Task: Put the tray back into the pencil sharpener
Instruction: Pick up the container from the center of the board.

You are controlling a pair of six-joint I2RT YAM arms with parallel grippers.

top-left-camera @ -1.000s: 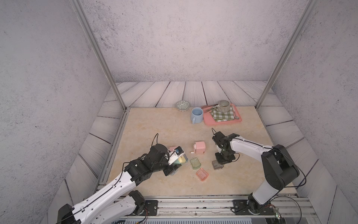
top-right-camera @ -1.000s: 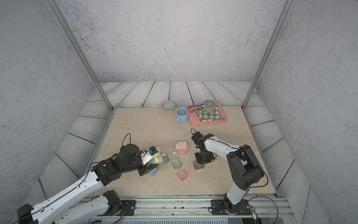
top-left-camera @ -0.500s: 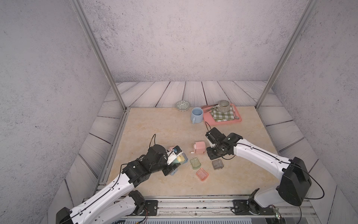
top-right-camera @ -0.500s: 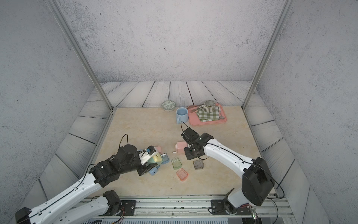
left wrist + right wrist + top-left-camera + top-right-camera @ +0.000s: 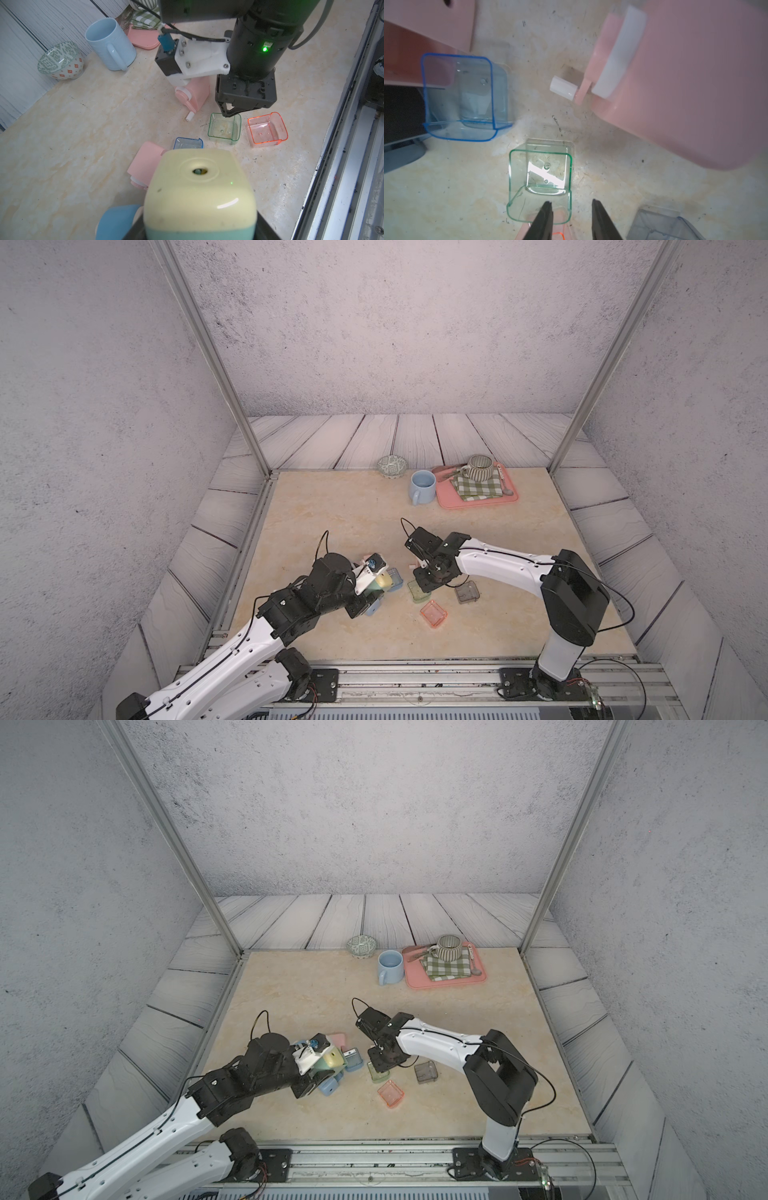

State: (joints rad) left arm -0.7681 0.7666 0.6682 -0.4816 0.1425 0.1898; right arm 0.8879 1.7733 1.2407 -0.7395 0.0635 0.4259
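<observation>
My left gripper (image 5: 376,588) is shut on a yellow and teal pencil sharpener (image 5: 199,187), held well above the table at the front left. A clear green tray (image 5: 417,591) lies open side up on the table to its right. My right gripper (image 5: 572,207) points down at that tray and is open. Its fingers (image 5: 546,216) are still above the tray, not yet around a wall. The left wrist view shows the right gripper (image 5: 230,113) above the green tray.
An orange tray (image 5: 433,613), a grey tray (image 5: 467,592) and a blue tray (image 5: 188,143) lie close around. Two pink sharpeners (image 5: 195,93) (image 5: 145,164) and a blue sharpener (image 5: 116,222) crowd the same patch. At the back stand a blue mug (image 5: 422,486), a bowl (image 5: 391,466) and a pink platter (image 5: 478,499).
My right arm left the grey tray, swung left past the pink sharpener and came over the green tray. The left arm kept still with the sharpener.
</observation>
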